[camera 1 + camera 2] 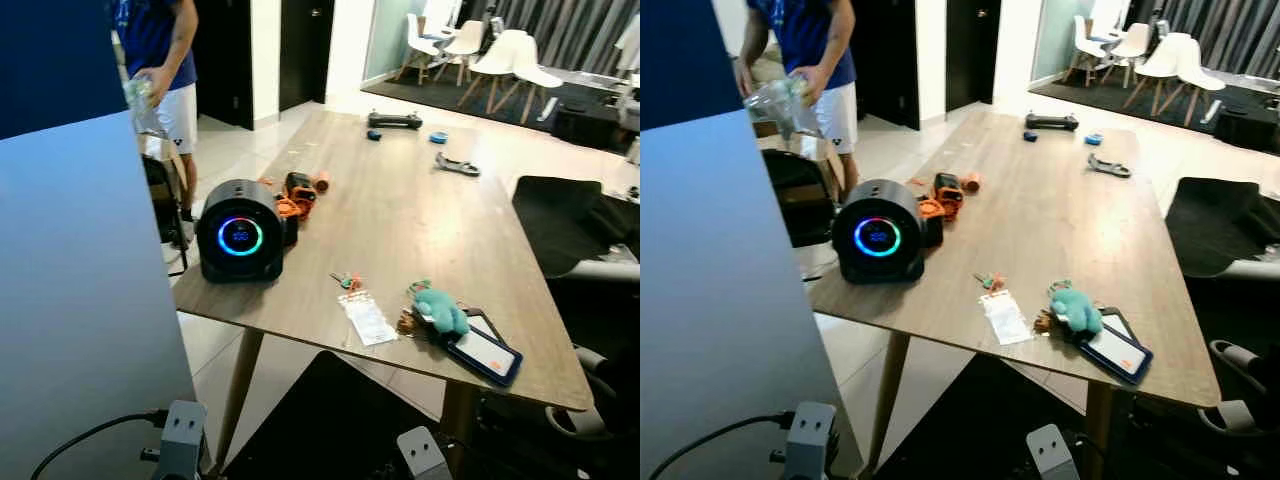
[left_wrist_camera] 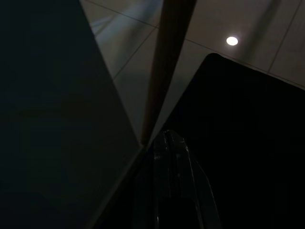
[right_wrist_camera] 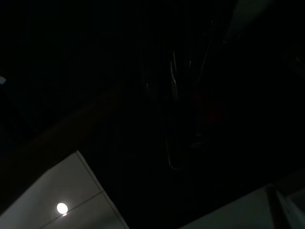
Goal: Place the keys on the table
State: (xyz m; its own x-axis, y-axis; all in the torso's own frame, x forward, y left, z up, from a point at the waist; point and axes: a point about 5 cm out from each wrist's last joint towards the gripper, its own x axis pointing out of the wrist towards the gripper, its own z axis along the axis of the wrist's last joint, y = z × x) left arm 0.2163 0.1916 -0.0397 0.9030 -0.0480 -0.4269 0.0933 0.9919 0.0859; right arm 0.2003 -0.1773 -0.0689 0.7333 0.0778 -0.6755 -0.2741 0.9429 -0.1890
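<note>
On wooden table (image 1: 420, 215), near front edge: keys (image 1: 346, 281), beside paper tag (image 1: 367, 320), teal plush (image 1: 438, 308), round speaker (image 1: 239, 232). Tiled floor around. Both grippers low, dark; grasp impossible to tell.

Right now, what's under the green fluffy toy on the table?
The teal plush toy lies partly on a dark card holder, beside some keys. Whatever is directly beneath its body is covered.

Head views are evenly daylit and fairly sharp; both wrist views are nearly black, each catching one ceiling-light reflection.
</note>
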